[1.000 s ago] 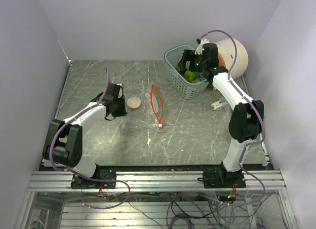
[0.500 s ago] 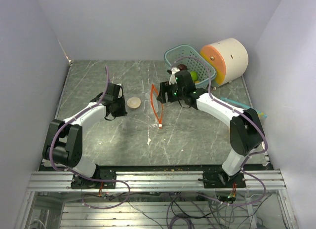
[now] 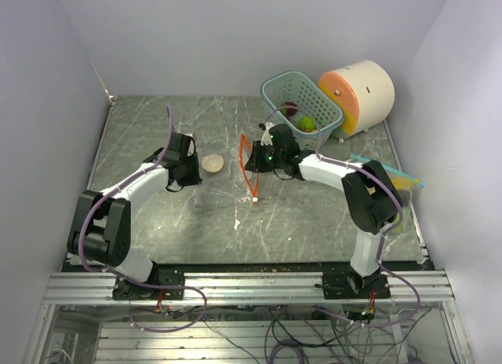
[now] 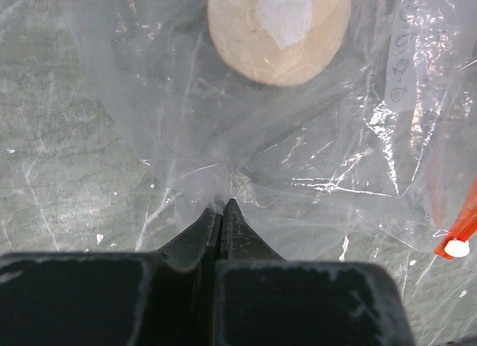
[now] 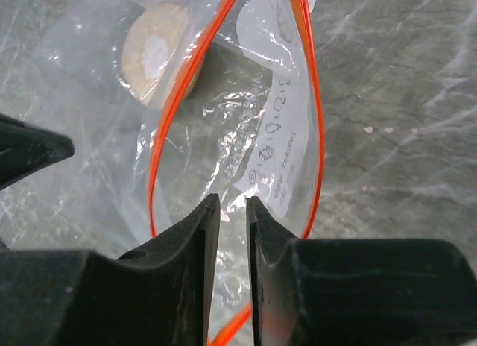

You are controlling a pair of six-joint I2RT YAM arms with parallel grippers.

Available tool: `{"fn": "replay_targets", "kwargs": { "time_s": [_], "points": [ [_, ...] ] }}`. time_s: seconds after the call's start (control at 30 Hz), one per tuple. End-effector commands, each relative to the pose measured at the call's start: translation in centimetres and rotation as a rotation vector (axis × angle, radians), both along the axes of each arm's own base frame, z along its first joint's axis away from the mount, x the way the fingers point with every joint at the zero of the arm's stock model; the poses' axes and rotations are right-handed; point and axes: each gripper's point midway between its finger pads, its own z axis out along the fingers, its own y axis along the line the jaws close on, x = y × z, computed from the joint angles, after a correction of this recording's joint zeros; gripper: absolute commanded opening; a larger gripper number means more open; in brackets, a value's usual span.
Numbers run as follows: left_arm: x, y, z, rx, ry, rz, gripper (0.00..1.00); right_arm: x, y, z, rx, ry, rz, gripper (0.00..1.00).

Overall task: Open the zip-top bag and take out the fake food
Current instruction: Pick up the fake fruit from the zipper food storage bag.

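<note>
Left gripper (image 4: 223, 206), jaws together, pinches the zip-top bag (image 4: 328, 159); right gripper (image 5: 232, 206), jaws narrowly apart, faces its open mouth.

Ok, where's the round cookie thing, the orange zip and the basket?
Round tan food (image 4: 279, 33): left wrist view, its top middle.
Orange zip (image 5: 321, 167): right wrist view, the right-hand strip.
Basket (image 3: 314, 97): top external view, its mesh wall.

A clear bag (image 3: 232, 165) with an orange zip rim lies flat mid-table, its mouth gaping open. Inside rests a round tan slice (image 3: 211, 163) with a white centre. A green piece (image 3: 307, 123) and a dark red piece (image 3: 290, 108) sit in the basket (image 3: 276, 113).
</note>
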Motion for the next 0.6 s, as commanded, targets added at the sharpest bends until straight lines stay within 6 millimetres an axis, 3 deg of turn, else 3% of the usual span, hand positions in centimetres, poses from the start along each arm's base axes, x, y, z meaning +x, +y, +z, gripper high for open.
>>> {"fn": "replay_targets", "kwargs": {
  "time_s": [0.0, 0.17, 0.33, 0.4, 0.5, 0.57],
  "points": [
    [0.0, 0.3, 0.7, -0.013, -0.018, 0.01, 0.07, 1.3, 3.0, -0.6, 0.083, 0.006, 0.037, 0.2],
    [0.4, 0.2, 1.8, -0.017, -0.045, 0.009, 0.07, 2.2, 4.5, -3.5, 0.089, 0.055, 0.049, 0.19],
    [1.3, -0.1, 4.7, -0.028, -0.116, -0.01, 0.07, 1.9, 5.3, -5.3, 0.088, 0.087, 0.06, 0.19],
    [1.7, -0.7, 6.3, -0.041, -0.168, -0.048, 0.07, 1.8, 5.2, -5.7, 0.089, 0.092, 0.055, 0.19],
    [1.8, -2.3, 10.7, 0.011, -0.352, -0.112, 0.07, 1.4, 4.9, -6.1, 0.084, 0.096, 0.051, 0.19],
    [1.5, -3.0, 12.2, 0.022, -0.435, -0.133, 0.07, 1.4, 4.8, -6.1, 0.079, 0.094, 0.05, 0.19]
  ]
}}
